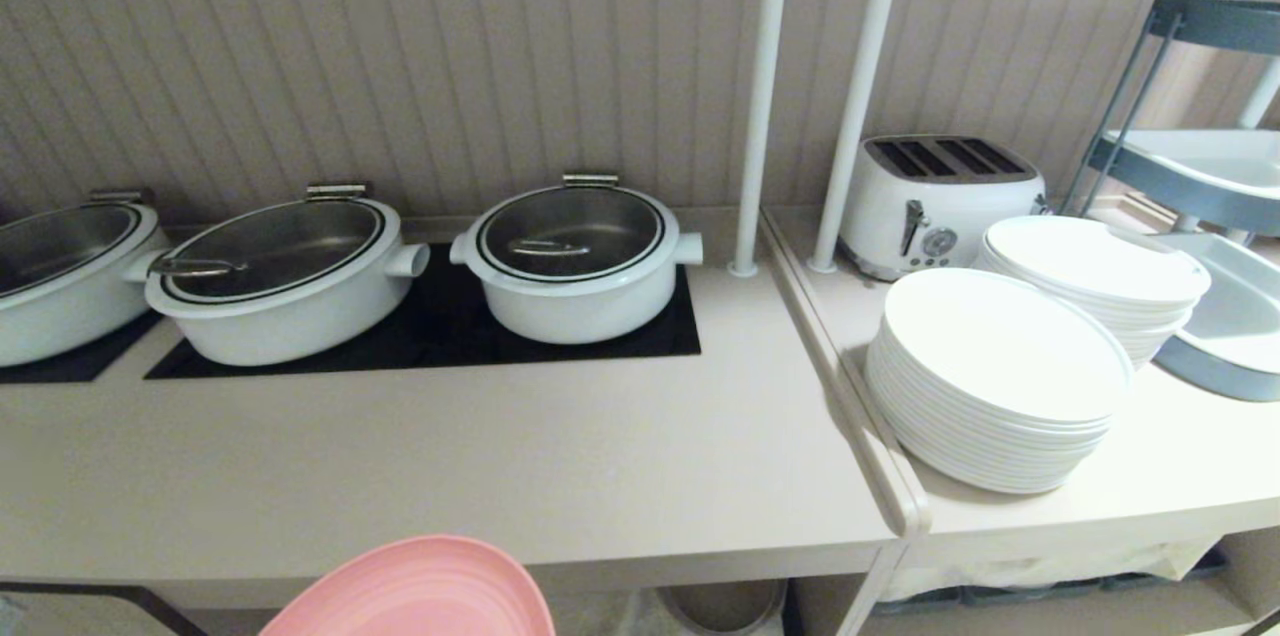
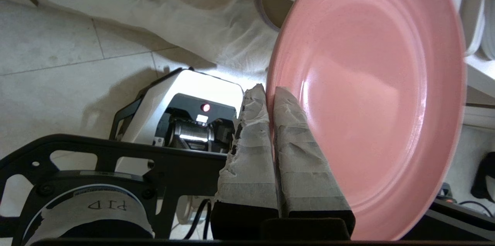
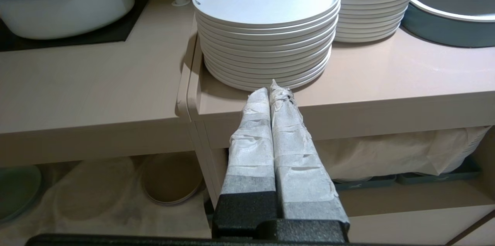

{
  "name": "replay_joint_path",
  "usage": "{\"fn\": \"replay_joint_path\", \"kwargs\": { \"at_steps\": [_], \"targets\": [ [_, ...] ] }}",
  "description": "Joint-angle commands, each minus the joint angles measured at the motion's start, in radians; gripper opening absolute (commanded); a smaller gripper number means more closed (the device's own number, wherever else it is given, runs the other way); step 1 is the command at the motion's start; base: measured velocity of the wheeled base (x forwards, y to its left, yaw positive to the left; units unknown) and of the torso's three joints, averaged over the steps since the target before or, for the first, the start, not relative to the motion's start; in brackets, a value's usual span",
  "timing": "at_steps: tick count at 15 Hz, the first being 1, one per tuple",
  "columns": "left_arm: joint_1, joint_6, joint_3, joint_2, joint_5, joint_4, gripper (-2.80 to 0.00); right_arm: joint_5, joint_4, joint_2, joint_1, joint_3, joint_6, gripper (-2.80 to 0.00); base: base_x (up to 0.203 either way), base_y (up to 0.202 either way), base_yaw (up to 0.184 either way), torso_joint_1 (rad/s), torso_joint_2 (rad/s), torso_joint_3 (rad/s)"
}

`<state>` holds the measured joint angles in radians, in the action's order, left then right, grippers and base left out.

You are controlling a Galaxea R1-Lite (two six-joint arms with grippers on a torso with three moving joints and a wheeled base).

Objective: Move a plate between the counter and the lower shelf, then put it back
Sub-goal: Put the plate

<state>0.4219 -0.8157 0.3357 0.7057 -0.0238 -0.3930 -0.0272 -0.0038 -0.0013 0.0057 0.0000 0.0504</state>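
Left side first: the left gripper (image 2: 270, 95) is clamped on the near rim of the plate (image 1: 415, 591), its 2 taped fingers (image 2: 247, 149) pinching just the edge. In the head view the pink plate hangs below and in front of the counter (image 1: 450, 476), left of centre, tilted rather than level. A rim-only pinch on a tilted plate looks risky to me: it could pivot or slide out between the pads. The counter's thick front edge sits just beyond it, so a lift that is too shallow could knock the far rim against that edge and twist the grip. Below, the lower shelf (image 3: 116, 195) with its loose white cloth could snag a low plate. On top, 3 white pots (image 1: 575, 261) sit far back. Right: 2 stacks of white plates (image 1: 1000, 381), a toaster (image 1: 940, 201). The right gripper (image 3: 272, 91) hangs pressed together, holding nothing, near the stack.
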Motion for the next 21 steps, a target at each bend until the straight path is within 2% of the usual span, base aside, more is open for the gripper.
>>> {"fn": "replay_joint_path", "kwargs": {
  "at_steps": [1, 4, 17, 21],
  "targets": [
    [0.000, -0.006, 0.011, 0.013, 0.001, -0.002, -2.80, 0.000, -0.001, 0.001, 0.000, 0.000, 0.000, -2.80, 0.000, 0.000, 0.000, 0.000, 0.00, 0.000],
    [0.000, -0.006, 0.034, 0.057, 0.007, 0.005, -2.80, 0.000, -0.001, 0.001, 0.000, 0.000, 0.000, -2.80, 0.000, 0.000, 0.000, 0.000, 0.00, 0.000],
    [-0.012, -0.005, 0.069, 0.416, -0.002, 0.335, -2.80, 0.000, -0.001, 0.001, 0.000, 0.000, 0.000, -2.80, 0.000, 0.000, 0.000, 0.000, 0.00, 0.000],
    [-0.074, -0.002, 0.101, 0.543, 0.002, 0.411, -2.80, 0.000, -0.001, 0.001, 0.000, 0.000, 0.002, -2.80, 0.000, 0.000, 0.000, 0.000, 0.00, 0.000]
  ]
}}
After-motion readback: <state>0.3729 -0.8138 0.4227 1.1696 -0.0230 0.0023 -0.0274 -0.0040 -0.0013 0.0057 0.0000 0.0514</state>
